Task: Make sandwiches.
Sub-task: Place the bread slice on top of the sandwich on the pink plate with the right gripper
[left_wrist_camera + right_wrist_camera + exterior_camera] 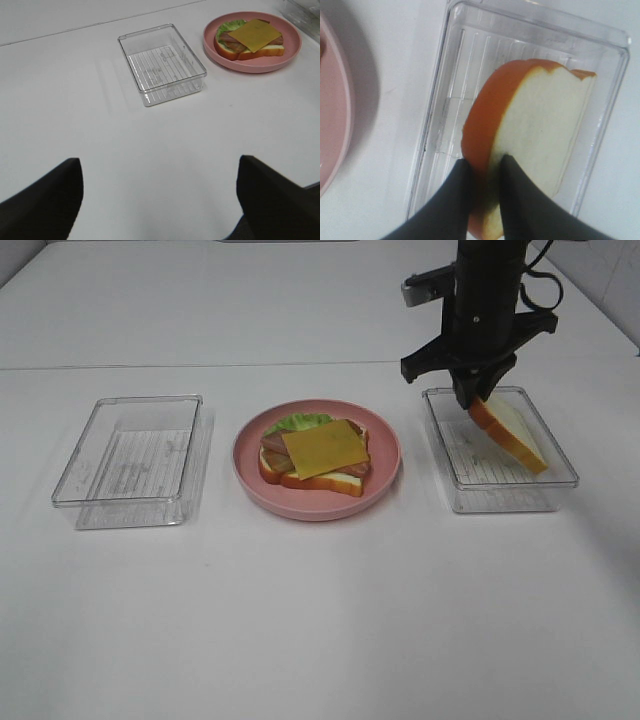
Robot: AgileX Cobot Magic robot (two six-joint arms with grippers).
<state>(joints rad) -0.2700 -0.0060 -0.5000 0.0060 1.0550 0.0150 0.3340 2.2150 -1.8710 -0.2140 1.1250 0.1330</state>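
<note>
On my left, the clear tray [130, 460] holds nothing that I can see, so whatever it offered seems already used. My left gripper [160, 200] hangs over bare table near that tray, its jaws spread wide and holding nothing.

In the middle, the pink plate [385, 475] carries the sandwich so far: a bottom bread slice [300, 480], lettuce [297, 423] peeking out at the back, meat under the cheese square [324, 448] that lies on top. I judge only the top slice is left to add.

On my right, that last bread slice [510, 435] is pinched by one edge in my right gripper [487, 165], the fingers clamped on crust and white face. The slice hangs tilted over the right tray [560, 485], apparently lifted off its floor. The right arm comes down nearly straight from above, wrist pointing into the tray. Next I would carry the slice across to the plate.
</note>
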